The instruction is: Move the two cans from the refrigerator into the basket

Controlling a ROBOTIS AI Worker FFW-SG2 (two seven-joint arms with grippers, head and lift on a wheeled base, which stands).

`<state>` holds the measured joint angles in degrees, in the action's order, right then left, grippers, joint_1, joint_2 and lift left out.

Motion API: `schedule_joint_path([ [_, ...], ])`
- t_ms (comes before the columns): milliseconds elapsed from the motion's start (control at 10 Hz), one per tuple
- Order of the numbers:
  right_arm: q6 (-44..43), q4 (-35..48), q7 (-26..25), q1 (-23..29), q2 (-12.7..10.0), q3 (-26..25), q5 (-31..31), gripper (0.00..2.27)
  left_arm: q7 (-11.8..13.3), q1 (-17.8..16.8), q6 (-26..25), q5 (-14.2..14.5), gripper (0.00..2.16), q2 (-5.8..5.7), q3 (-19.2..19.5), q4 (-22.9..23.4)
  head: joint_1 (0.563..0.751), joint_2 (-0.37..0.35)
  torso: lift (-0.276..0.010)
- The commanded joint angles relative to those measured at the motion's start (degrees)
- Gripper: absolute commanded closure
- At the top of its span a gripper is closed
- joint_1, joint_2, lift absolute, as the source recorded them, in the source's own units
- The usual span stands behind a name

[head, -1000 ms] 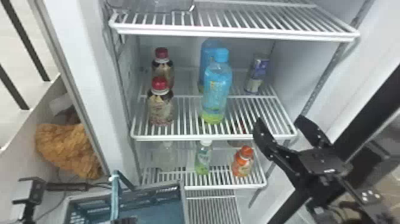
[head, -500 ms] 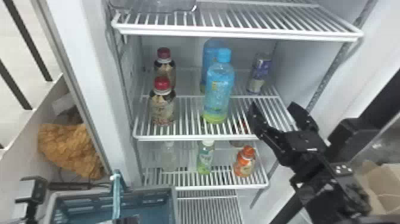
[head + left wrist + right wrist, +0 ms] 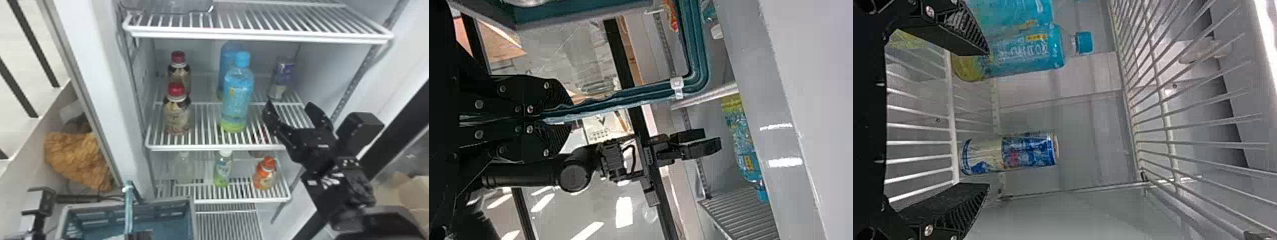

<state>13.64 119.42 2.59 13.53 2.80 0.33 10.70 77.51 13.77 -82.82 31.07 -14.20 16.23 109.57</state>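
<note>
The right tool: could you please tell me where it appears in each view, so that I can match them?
Head view: right of centre, the right tool is open before the can.
Left wrist view: farther off than the basket handle, the right tool faces into the refrigerator.
Right wrist view: in the foreground.
Shared landmark: a blue bottle with a yellow-green base.

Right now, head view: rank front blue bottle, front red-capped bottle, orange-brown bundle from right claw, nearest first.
From right claw:
1. Front blue bottle, just left
2. Front red-capped bottle, farther left
3. Orange-brown bundle, far left
</note>
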Motion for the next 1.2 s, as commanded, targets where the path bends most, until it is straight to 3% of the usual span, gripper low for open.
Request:
schedule_joint_path([
  [0, 0.0, -2.2, -0.6, -2.3, -0.2, 0.0, 0.0, 0.12, 0.0, -0.1, 0.0, 0.0, 1.2, -0.12, -0.1, -0.1, 0.695, -0.09, -0.025],
  [500, 1.7, -9.4, -1.7, -10.3, -0.3, -0.1, 0.3, 0.11, -0.2, -0.1, 0.0, 0.2, 1.2, -0.21, -0.1, -0.1, 0.695, -0.094, -0.025],
  [1100, 5.9, -12.5, -3.6, -15.1, -0.3, -0.1, -0.3, 0.11, -0.3, -0.6, 0.0, 0.5, 1.2, -0.3, -0.2, -0.2, 0.695, -0.097, -0.025],
])
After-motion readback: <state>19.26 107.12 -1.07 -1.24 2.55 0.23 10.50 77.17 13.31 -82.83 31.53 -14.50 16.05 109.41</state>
